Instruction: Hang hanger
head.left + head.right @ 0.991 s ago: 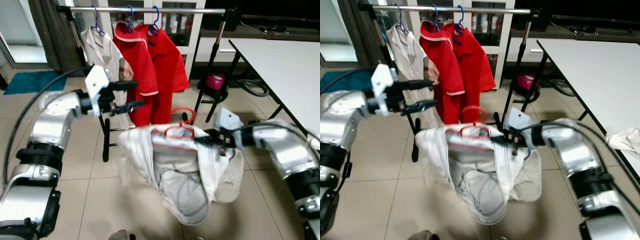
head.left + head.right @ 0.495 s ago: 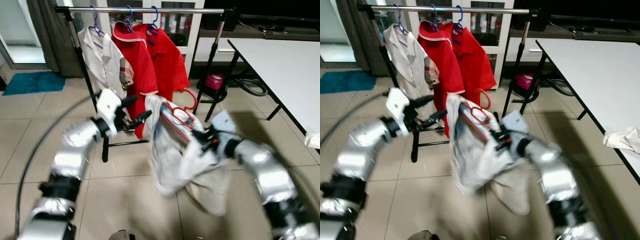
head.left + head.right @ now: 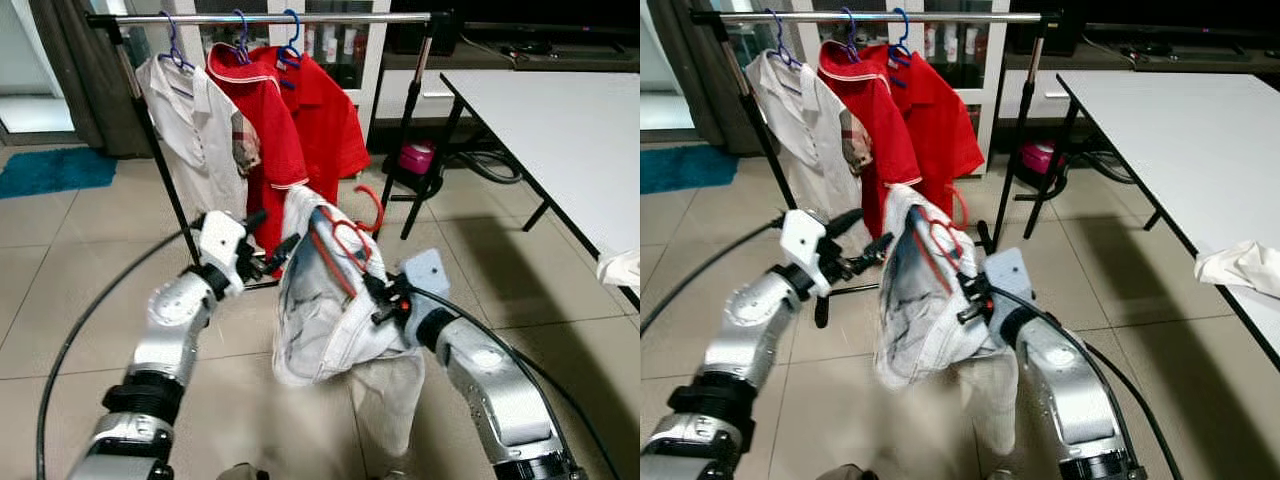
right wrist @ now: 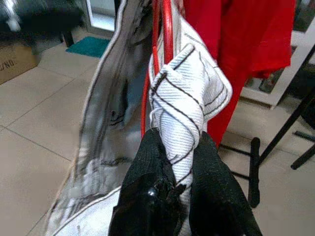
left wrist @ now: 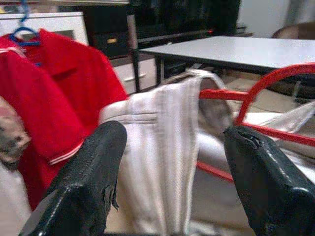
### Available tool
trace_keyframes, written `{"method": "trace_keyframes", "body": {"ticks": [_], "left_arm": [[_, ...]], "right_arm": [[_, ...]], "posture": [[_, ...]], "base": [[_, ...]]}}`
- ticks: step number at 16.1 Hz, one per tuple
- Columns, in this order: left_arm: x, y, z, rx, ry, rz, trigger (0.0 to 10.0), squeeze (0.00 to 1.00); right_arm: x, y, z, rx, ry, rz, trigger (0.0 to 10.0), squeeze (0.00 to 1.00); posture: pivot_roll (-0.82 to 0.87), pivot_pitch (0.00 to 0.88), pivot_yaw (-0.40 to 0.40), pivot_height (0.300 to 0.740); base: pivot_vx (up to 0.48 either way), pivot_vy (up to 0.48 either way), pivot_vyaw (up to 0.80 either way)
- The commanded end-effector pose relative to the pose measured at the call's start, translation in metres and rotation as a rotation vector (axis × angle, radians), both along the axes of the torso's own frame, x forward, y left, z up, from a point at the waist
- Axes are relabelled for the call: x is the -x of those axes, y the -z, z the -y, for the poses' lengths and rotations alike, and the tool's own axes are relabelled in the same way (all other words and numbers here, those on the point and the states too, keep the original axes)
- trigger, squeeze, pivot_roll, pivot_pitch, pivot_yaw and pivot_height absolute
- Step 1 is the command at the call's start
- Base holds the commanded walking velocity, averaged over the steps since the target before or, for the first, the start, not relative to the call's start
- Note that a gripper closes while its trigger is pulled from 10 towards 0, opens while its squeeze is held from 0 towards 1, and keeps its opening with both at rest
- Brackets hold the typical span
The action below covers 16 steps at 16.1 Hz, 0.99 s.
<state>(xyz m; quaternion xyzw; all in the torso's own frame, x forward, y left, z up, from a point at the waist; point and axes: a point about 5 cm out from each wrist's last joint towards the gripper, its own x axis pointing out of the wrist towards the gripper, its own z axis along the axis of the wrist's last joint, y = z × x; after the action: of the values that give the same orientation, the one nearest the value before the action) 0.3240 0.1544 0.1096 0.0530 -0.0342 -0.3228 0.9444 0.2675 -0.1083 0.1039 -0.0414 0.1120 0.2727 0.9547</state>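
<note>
Hanging from my right gripper (image 3: pixel 383 297) is the red hanger (image 3: pixel 343 240) with a white garment (image 3: pixel 322 310) draped over it, held up in the air in front of the clothes rack (image 3: pixel 260 18), below the rail and not yet on it. In the right wrist view the two black fingers (image 4: pixel 147 196) are pressed together on a bunched fold of the white striped cloth right where it wraps the red wire, so I am pinching hanger and fabric together. The hanger's hook (image 3: pixel 372 205) points up toward the rack, near the hem of the red shirts.

My left gripper (image 3: pixel 268 252) sits just beside the garment's upper edge, on its left side. Its fingers (image 5: pixel 83 182) are spread wide, and in the left wrist view the white cloth and a curve of the red hanger lie between them without being clamped.

On the rack rail hang a white shirt (image 3: pixel 195 135) on a purple hanger (image 3: pixel 172 50), then two red polo shirts (image 3: pixel 290 110), the farthest one on a blue hanger (image 3: pixel 290 30). Past the rack's right post stands a pink container (image 3: pixel 415 157) on a low black stand. A white table (image 3: pixel 540 110) runs along my right, with a crumpled white cloth (image 3: pixel 1240 265) lying at its near edge. The floor (image 3: pixel 80 270) is beige tile, with a blue mat (image 3: pixel 50 168) to the far left.
</note>
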Motion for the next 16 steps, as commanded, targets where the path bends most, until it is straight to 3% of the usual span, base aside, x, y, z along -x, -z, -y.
{"method": "trace_keyframes", "body": {"ticks": [1,4,6,9,14,16], "left_arm": [[0.0,0.003,0.006,-0.013,0.039,-0.01,10.0,0.0],[-0.004,0.006,0.012,-0.017,0.06,-0.012,10.0,0.0],[-0.013,0.003,0.008,-0.086,-0.031,0.025,10.0,0.0],[-0.015,-0.004,0.009,-0.075,-0.051,0.089,10.0,0.0],[-0.014,0.0,0.011,-0.068,-0.092,0.111,10.0,0.0],[-0.019,0.004,0.001,-0.074,-0.203,0.074,10.0,0.0]], "right_arm": [[-0.002,-0.019,-0.004,-0.021,-0.005,0.082,0.0,0.0],[0.0,-0.023,-0.012,-0.024,-0.049,0.088,0.0,0.0],[0.003,-0.023,-0.015,-0.029,-0.064,0.086,0.0,0.0],[0.004,-0.023,-0.014,-0.028,-0.061,0.081,0.0,0.0],[0.005,-0.022,-0.013,-0.021,-0.071,0.074,0.0,0.0],[0.006,-0.022,-0.014,-0.022,-0.083,0.072,0.0,0.0]], "posture": [[-0.16,0.0,0.032,0.74],[-0.17,0.0,0.032,0.74],[-0.17,0.0,0.035,0.74],[-0.17,0.0,0.035,0.74],[-0.18,0.0,0.027,0.74],[-0.18,0.0,0.02,0.74]], "base": [[0.0,0.0,0.0],[0.0,0.0,0.0],[0.0,0.0,0.0],[0.0,0.0,0.0],[0.0,0.0,0.0],[0.0,0.0,0.0]]}}
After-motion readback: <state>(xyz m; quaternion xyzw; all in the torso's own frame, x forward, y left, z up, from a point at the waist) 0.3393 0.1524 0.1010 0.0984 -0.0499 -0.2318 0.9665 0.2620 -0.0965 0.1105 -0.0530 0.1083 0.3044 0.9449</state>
